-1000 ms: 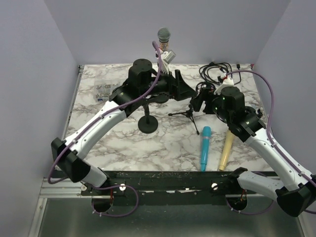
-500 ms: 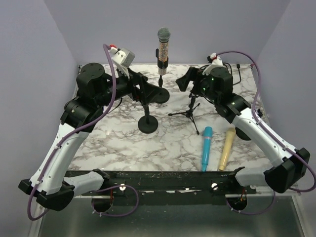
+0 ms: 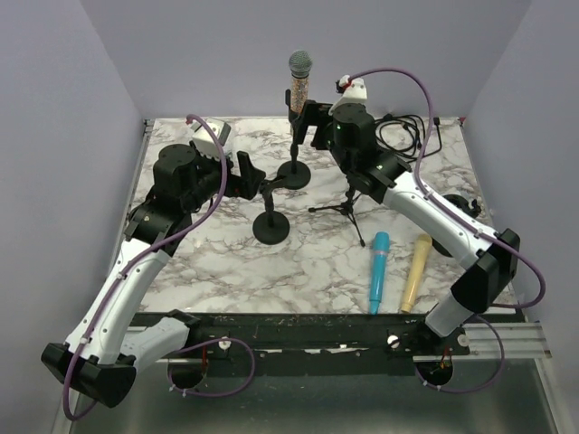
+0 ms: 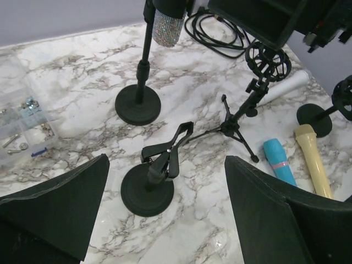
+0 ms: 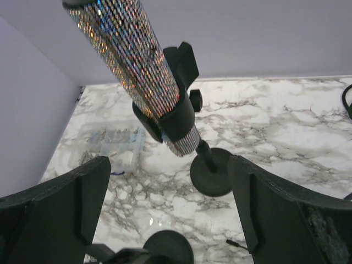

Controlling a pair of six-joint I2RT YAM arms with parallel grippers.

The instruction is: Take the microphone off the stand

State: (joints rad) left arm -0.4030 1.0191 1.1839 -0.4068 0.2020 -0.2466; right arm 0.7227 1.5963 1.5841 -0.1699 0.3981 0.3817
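The microphone [image 3: 299, 83] has a glittery body and a grey mesh head. It stands upright in the black clip [image 5: 179, 113] of a round-based stand [image 3: 294, 174] at the back centre. My right gripper [image 3: 308, 124] hangs open just right of the clip; in the right wrist view the microphone [image 5: 132, 52] rises ahead of my right gripper [image 5: 168, 165], not between its fingers. My left gripper [image 3: 256, 179] is open and empty, facing a second, empty clip stand [image 4: 147, 190]. The glittery handle's lower end [image 4: 165, 25] and its stand base [image 4: 137, 104] show beyond.
A small tripod stand [image 3: 348, 206] with a ring mount [image 4: 268, 58] stands right of centre. A blue microphone [image 3: 376, 269] and a yellow one [image 3: 414, 271] lie near the front right. Black cable [image 3: 403, 131] coils at the back right. A clear parts box [image 3: 190, 165] sits back left.
The right arm swung up and back, to beside the microphone's clip. The left arm drew back to the left, away from the microphone stand. Both grippers opened wider.
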